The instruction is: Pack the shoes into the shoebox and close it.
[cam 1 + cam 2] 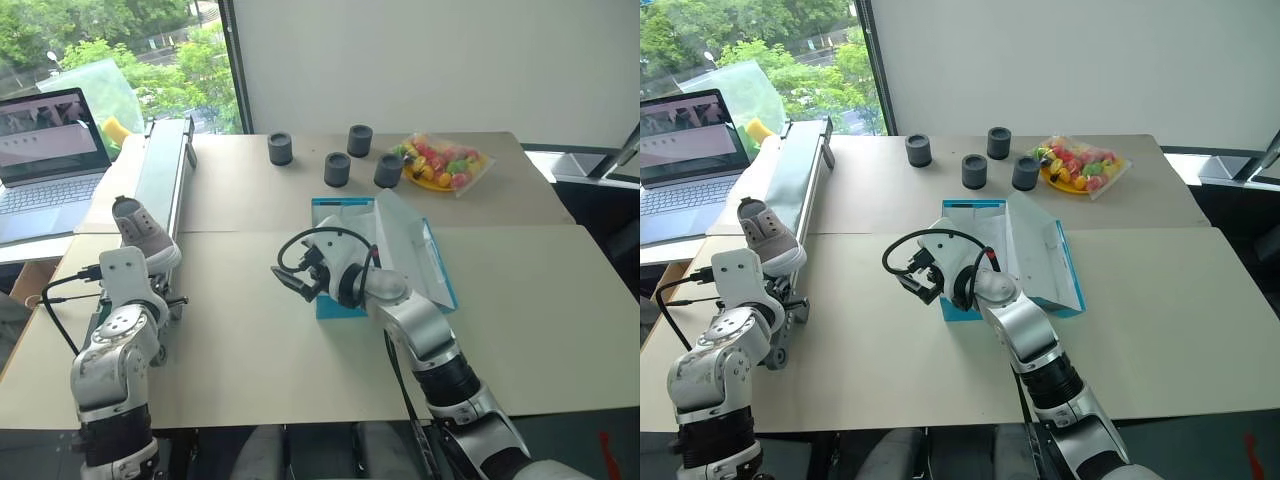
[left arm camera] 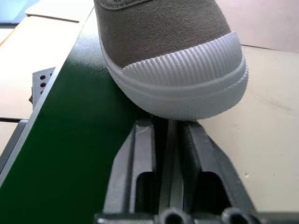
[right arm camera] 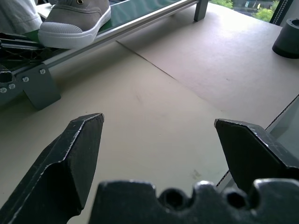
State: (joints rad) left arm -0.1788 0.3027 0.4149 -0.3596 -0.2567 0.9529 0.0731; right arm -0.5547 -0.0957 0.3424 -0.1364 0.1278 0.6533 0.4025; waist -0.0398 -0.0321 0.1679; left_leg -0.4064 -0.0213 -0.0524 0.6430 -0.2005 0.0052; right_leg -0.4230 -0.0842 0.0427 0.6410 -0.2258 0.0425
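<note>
shoe (image 1: 767, 234): grey-beige sneaker at the near end of the green conveyor (image 1: 790, 180), white toe cap toward the robot
shoebox (image 1: 1012, 258): blue, lid open, on the table (image 1: 1160, 290), well apart from the shoe
left gripper (image 2: 168, 130): fingers nearly together just before the toe cap
right gripper (image 3: 159, 135): jaws wide apart, empty, beside the box
cups (image 1: 974, 171): four dark ones beyond the box

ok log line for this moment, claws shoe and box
left claw: shut, tips at shoe toe on conveyor | right claw: open, empty, above table | shoebox: open
</note>
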